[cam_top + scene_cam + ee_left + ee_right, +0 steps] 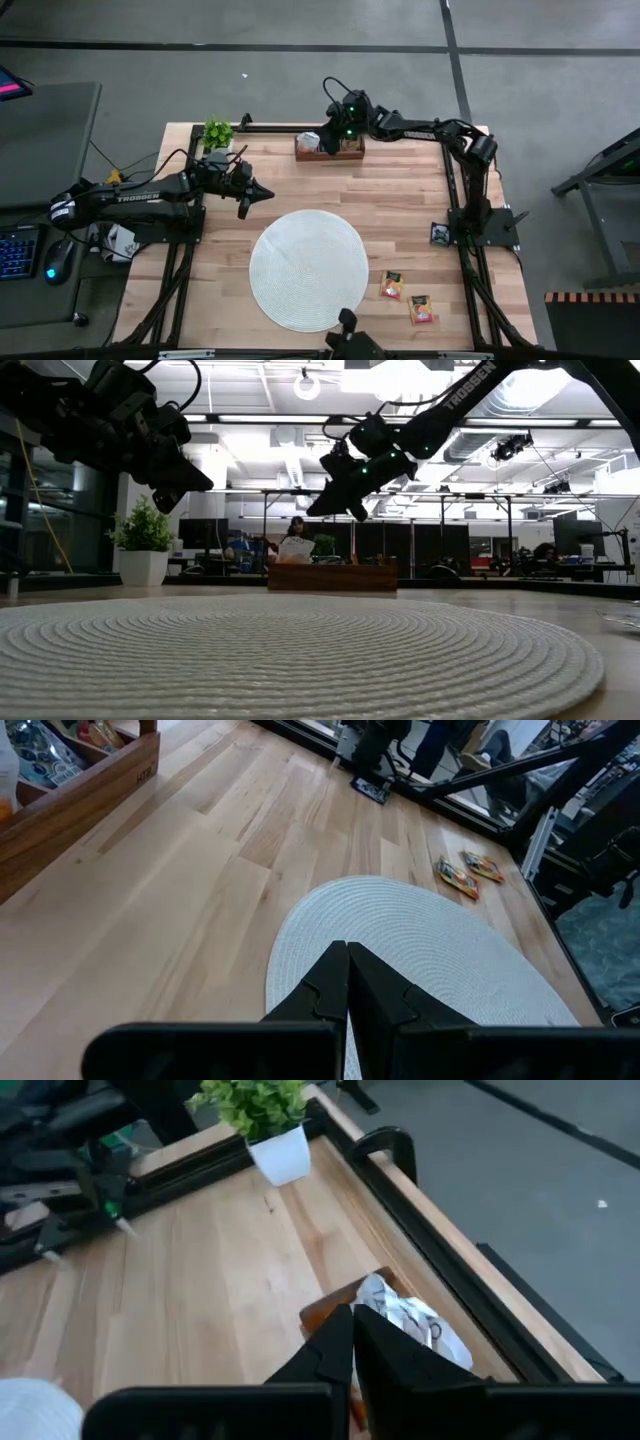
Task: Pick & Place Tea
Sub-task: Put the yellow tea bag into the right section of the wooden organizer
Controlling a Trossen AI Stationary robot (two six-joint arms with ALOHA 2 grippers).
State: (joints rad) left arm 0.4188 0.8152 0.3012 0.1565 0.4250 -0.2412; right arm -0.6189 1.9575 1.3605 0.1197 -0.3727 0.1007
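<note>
At twelve o'clock on the table (200, 300), the right tool (331, 141) hangs clenched and empty above the tray (329, 148), ready to drop for tea. Two sachets (405, 297) lie at five o'clock. The left tool (262, 194) waits clenched.

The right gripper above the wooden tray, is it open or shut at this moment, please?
Shut. The right gripper hangs over the wooden tray, its two dark fingers pressed together with nothing between them.

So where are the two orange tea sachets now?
In the high view, the two orange tea sachets lie on the table's near right part, just right of the round white mat.
</note>
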